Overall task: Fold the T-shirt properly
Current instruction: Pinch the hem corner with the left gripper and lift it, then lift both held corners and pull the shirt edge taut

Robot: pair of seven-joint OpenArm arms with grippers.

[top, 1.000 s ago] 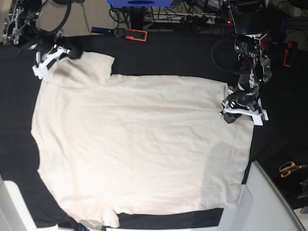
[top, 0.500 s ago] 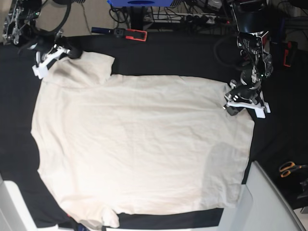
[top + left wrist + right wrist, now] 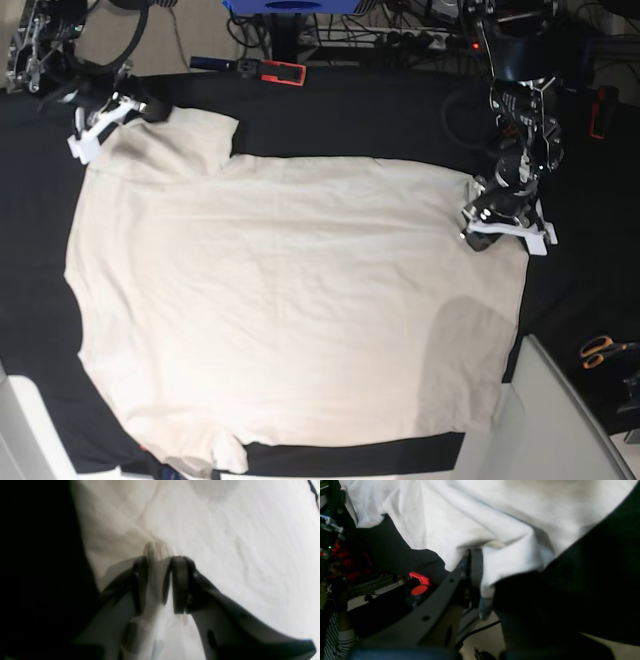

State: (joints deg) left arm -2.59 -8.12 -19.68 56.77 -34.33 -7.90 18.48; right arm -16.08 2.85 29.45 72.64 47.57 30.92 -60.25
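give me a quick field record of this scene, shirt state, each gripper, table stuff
garment: T-shirt, cream, spread flat, not yet folded
surface: black tablecloth
left gripper: part open, down at the shirt's edge, on the base view's right
right gripper: shut on the shirt's sleeve corner, at the base view's upper left
sleeve near right gripper: lies rumpled on the cloth
other items: scissors with orange handles beyond the tablecloth at the base view's right; red clamp at the far edge
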